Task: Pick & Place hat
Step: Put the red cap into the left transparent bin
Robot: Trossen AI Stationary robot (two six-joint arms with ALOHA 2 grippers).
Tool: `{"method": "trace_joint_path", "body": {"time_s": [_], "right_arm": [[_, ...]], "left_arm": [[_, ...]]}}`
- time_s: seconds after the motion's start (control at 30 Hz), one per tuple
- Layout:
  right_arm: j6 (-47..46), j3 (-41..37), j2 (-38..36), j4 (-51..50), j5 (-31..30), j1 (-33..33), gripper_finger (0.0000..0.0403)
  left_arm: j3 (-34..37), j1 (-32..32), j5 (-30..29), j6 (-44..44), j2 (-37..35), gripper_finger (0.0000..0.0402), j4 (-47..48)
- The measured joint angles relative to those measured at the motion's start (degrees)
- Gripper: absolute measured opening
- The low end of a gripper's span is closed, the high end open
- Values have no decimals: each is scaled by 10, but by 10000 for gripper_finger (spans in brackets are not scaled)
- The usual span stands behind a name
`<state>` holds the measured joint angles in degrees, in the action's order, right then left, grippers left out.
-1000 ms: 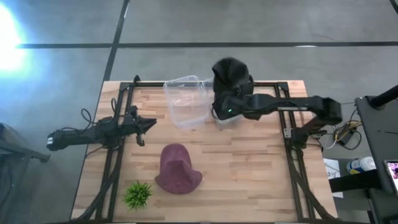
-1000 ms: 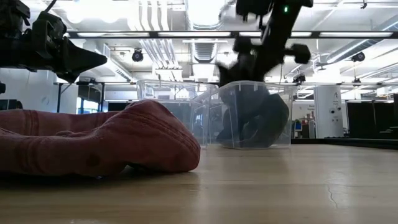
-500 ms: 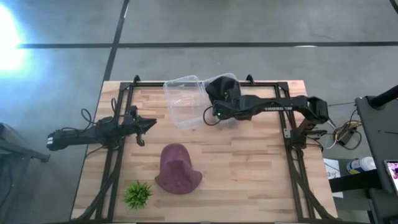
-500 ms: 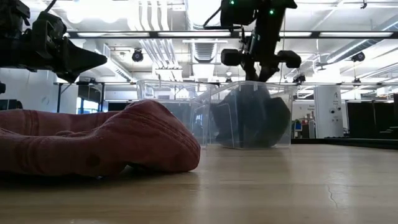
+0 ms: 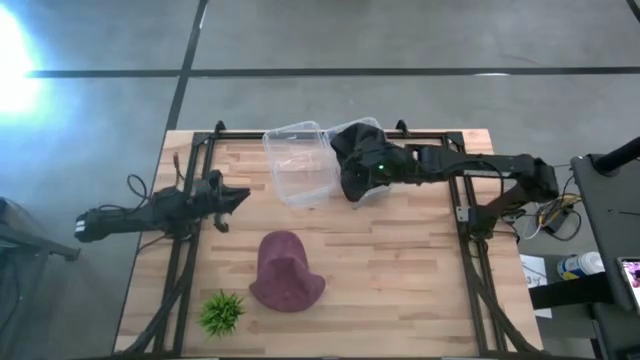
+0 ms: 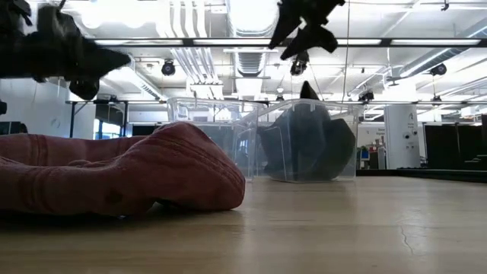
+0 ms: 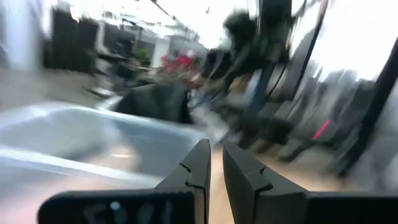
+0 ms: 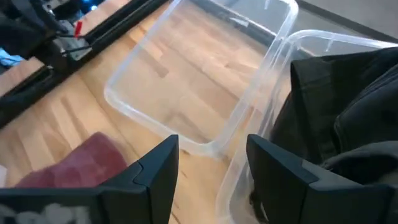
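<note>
A black hat (image 5: 362,148) lies crumpled inside a clear bin (image 6: 344,114) at the far middle of the table, with one peak poking above the rim. A maroon hat (image 5: 287,270) rests on its side on the wood nearer the front. My right gripper (image 8: 211,168) hovers open above the near-left corner of the black hat's bin (image 5: 352,180), touching nothing. Over the table's left side my left gripper (image 5: 240,195) is shut and has nothing between its fingers (image 7: 214,168).
An empty clear bin (image 5: 300,165) stands against the left side of the black hat's bin. A small green plant (image 5: 222,312) sits at the front left. Black frame rails run along both sides of the table. Bare wood lies to the right of the maroon hat.
My right gripper has opened and let go of the black hat, which now sits in its bin. The gripper has then risen clear above the rim. My left arm has stirred slightly.
</note>
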<state>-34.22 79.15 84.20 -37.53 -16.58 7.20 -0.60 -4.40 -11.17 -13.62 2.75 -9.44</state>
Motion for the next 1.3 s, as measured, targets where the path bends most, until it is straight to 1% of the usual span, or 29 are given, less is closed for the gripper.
{"method": "trace_joint_path", "body": {"time_s": [0.1,0.17,0.27,0.4,0.47,0.57,0.6,0.73,0.8,0.87,1.07,1.13,1.23,1.3], "right_arm": [[-20,0,-20,-12,-1,1,187],[-26,0,-29,-25,-1,1,187],[-29,-1,-31,-43,-8,0,187],[-26,-2,-30,-47,-15,1,187],[-20,-2,-26,-46,-16,1,187],[-18,-2,-20,-47,-10,1,187],[-18,-2,-19,-47,-8,1,187],[-18,-2,-16,-50,2,1,187],[-18,-2,-16,-58,5,1,187],[-18,-2,-16,-62,8,0,187],[-18,-2,-16,-73,8,1,187],[-18,-2,-16,-73,8,1,187],[-16,-2,-16,-73,8,0,187],[-16,-2,-16,-73,8,1,187]], "left_arm": [[0,0,-4,-204,0,37,-50],[0,0,-9,-298,-1,37,-76],[0,0,-16,-366,-1,37,-104],[0,0,-52,-452,-1,37,-118],[0,0,-50,-458,4,37,-120],[0,0,-22,-486,23,37,-83],[-3,0,-17,-503,33,37,-52],[-45,0,-9,-566,93,37,145],[-70,0,8,-564,126,37,202],[-88,0,37,-558,159,37,214],[-103,0,188,-459,254,37,152],[-103,0,222,-429,287,37,131],[-103,0,237,-365,334,37,127],[-103,-1,215,-326,362,37,128]]}}
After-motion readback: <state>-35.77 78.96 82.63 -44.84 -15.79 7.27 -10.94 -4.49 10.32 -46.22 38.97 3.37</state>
